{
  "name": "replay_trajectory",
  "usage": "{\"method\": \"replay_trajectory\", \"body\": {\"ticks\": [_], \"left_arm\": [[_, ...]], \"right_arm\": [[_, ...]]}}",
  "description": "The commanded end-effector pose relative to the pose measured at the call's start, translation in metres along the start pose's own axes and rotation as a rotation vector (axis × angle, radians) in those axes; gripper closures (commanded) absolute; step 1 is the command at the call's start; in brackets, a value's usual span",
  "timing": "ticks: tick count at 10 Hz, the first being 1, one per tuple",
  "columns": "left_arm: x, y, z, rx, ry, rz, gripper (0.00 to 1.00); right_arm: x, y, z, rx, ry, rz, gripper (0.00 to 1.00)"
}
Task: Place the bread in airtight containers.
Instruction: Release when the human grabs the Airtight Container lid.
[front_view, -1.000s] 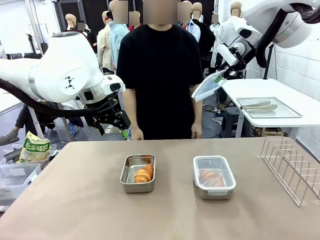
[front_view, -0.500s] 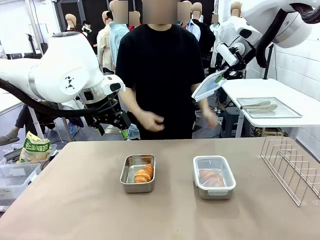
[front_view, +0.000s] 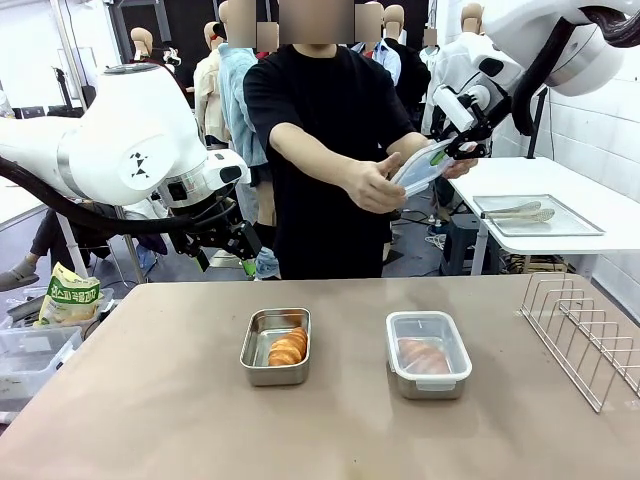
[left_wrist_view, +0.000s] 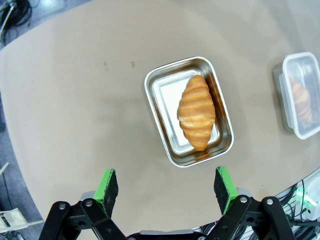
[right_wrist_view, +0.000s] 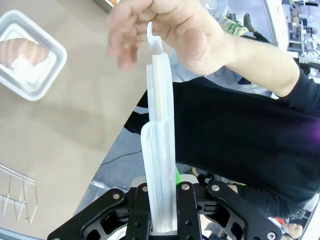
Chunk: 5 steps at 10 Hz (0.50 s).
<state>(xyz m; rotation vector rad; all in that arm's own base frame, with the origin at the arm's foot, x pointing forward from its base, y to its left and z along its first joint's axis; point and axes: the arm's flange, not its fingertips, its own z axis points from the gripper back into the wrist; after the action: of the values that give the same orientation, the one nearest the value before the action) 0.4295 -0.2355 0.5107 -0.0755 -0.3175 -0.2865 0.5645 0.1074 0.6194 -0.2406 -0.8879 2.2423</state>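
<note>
Both hands (front_view: 375, 183) now raised, grasping lid (front_view: 420, 167)

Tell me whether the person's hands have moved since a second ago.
Yes. The person's hands have risen from beside the hips, near the table's far edge, up to the clear lid gripped in the right claw.

One golden croissant (front_view: 288, 347) lies in the open steel container (front_view: 275, 346); another (front_view: 424, 356) sits in the lidded container (front_view: 428, 354) beside it on the table (front_view: 150, 400).
</note>
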Motion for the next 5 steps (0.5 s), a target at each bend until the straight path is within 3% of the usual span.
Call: {"method": "replay_trajectory", "body": {"ticks": [1,5], "left_arm": [[-0.0002,0.0013,0.0007,-0.001,-0.001,0.009,0.0],[-0.0002,0.0013,0.0007,-0.001,-0.001,0.009,0.0]], "right_arm": [[0.0015,0.0003,0.0017,-0.003,-0.005,0.0,1.0],[0.0015,0.0003,0.0017,-0.003,-0.005,0.0,1.0]]}}
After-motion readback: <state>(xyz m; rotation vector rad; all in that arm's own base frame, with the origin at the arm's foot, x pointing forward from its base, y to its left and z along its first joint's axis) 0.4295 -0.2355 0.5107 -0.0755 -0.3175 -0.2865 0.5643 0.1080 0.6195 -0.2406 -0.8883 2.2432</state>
